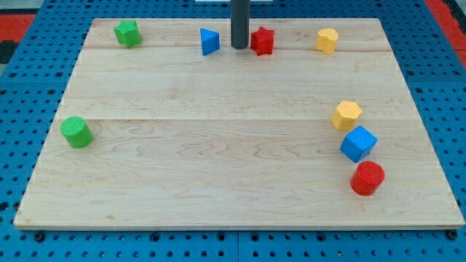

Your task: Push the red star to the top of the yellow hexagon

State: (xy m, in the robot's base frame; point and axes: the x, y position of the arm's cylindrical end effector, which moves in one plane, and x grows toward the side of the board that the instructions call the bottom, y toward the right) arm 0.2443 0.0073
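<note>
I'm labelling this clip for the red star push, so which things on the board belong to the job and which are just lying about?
In the job:
red star
yellow hexagon
my tip, just on the view's left of the star

Lying about:
yellow block
blue triangle
blue cube
red cylinder
green star
green cylinder

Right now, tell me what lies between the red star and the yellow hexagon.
Only bare board, in the camera view, between the red star and the yellow hexagon; my tip sits left of the star.

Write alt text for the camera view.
My tip sits just left of the red star near the wooden board's top edge, with a blue block on its other side. The yellow hexagon lies at the view's right.
</note>
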